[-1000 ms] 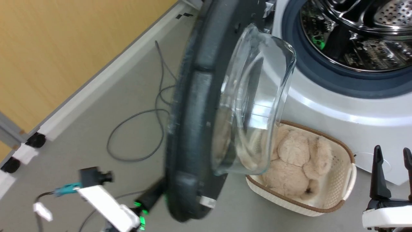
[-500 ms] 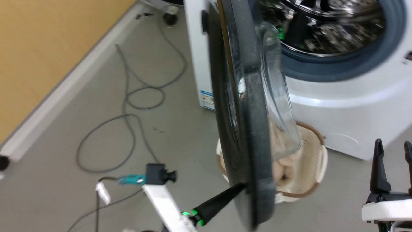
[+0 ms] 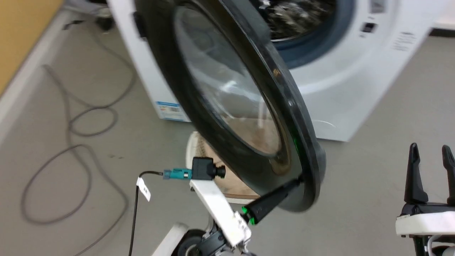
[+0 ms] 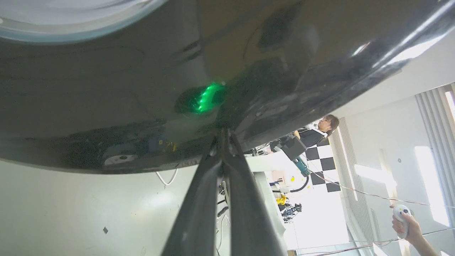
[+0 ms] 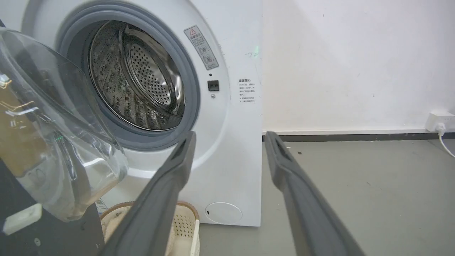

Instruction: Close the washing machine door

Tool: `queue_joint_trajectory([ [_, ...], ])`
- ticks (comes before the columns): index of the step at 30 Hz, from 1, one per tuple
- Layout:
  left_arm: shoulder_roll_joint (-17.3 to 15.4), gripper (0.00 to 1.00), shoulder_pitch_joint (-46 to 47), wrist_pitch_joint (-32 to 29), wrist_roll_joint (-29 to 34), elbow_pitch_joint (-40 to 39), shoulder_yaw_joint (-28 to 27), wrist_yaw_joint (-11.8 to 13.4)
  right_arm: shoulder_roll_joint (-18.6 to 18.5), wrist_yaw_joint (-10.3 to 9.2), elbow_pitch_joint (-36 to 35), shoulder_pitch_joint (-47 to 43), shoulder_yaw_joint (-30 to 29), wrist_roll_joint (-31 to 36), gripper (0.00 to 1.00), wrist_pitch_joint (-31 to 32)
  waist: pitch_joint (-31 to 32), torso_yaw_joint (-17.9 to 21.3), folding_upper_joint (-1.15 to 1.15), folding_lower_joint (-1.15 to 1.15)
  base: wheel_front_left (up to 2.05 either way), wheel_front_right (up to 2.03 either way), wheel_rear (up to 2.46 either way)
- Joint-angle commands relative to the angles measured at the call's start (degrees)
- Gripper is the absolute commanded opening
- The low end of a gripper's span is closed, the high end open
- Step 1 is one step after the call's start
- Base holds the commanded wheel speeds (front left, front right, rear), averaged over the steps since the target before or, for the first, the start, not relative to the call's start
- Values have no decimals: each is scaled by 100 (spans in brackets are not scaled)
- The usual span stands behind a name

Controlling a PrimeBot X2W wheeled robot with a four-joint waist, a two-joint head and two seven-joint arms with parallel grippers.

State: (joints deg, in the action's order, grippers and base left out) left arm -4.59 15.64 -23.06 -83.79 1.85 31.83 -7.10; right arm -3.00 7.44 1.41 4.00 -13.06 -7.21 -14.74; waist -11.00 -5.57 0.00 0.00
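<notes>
The washing machine door [image 3: 231,96], a glossy black disc with a glass window, stands half-open in front of the white washing machine [image 3: 337,78]. Its outer face is turned toward the head camera. My left gripper [image 3: 298,182] is shut, with its tips pressed against the door's lower rim. In the left wrist view the shut fingertips [image 4: 224,133] touch the black door face [image 4: 106,89]. My right gripper [image 3: 430,153] is open at the lower right, apart from the door. The right wrist view shows the open gripper [image 5: 229,137], the steel drum [image 5: 142,81] and the door's glass bowl [image 5: 60,142].
A woven basket [image 5: 181,227] sits on the floor below the door, against the machine's front. Grey cables [image 3: 71,142] loop across the floor on the left beside a wood-coloured wall [image 3: 21,35]. A person [image 4: 320,129] and a hand holding a controller [image 4: 405,220] appear behind me.
The door has swung toward the machine, from edge-on to showing its outer face. My left gripper has followed against its lower rim. The head camera has also shifted; the right gripper has moved too.
</notes>
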Motion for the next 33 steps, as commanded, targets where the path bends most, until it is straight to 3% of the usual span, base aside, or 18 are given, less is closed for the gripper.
queue_joint_trajectory([
  [1, 22, 0, 108, 61, -39, 51, 33, -38, 13, 5, -7, 74, -10, 3, 100, -26, -85, 299, 0, 0, 0, 0, 0],
  [11, -174, 0, 482, 790, 98, 352, 629, -38, 13, 5, 16, -36, -48, -55, 100, -26, -39, 509, 0, 0, 0, 0, 0],
  [21, -901, 0, 652, 2698, 783, 209, 1045, -38, 13, 5, -23, -26, -130, -174, 100, -26, 203, 357, 0, 0, 0, 0, 0],
  [24, -1277, 0, 780, 3494, 1463, 343, 1174, -38, 13, 5, -88, 1, -224, -264, 100, -26, 313, 315, 0, 0, 0, 0, 0],
  [27, -1442, 0, 809, 3785, 2385, 787, 855, 15, 13, 5, -233, 53, -260, -227, 100, -26, 425, 260, 0, 0, 0, 0, 0],
  [33, -896, 0, 371, 3803, 5008, 447, -1140, 1143, 13, 5, -550, 222, -286, -92, 100, -26, 574, 130, 0, 0, 0, 0, 0],
])
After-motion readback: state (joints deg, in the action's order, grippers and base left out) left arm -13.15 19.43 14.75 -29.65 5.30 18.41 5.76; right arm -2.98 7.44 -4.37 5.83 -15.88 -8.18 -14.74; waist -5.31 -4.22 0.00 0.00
